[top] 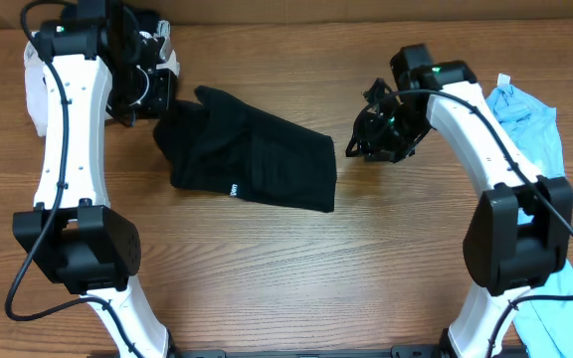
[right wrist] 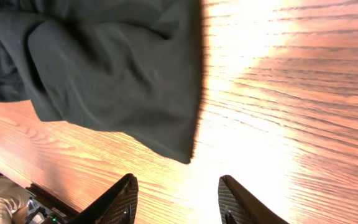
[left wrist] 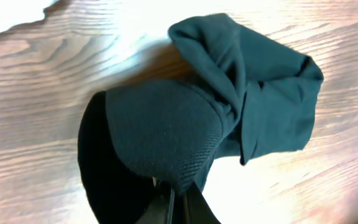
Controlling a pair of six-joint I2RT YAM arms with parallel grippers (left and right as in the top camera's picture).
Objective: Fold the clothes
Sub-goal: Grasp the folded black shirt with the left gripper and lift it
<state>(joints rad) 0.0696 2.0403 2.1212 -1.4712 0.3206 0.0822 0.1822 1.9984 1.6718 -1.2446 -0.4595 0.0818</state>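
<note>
Pinching the upper-left corner of a crumpled black knit garment (top: 252, 159) with the left pincer (left wrist: 174, 198), dark fingers (left wrist: 165, 205) pressed close together on a ribbed fold, their tips hidden under draped cloth. Bunched up at that corner, with a dark shadow beneath in the left wrist view; elsewhere lying spread on the brown wood-grain desk (top: 286, 268), about the middle, slanting down toward the right, with a small white mark near the lower hem. Held partly open, the right pincer (right wrist: 180, 199), nothing between its two fingers, over bare wood just beside the garment's right edge; touching the desk or not, cannot tell. Further right, alongside the right arm, a pale blue cloth heap (top: 530, 114), well apart from the black piece. At the far left, behind the left arm, a white fabric bundle (top: 34, 94).
</note>
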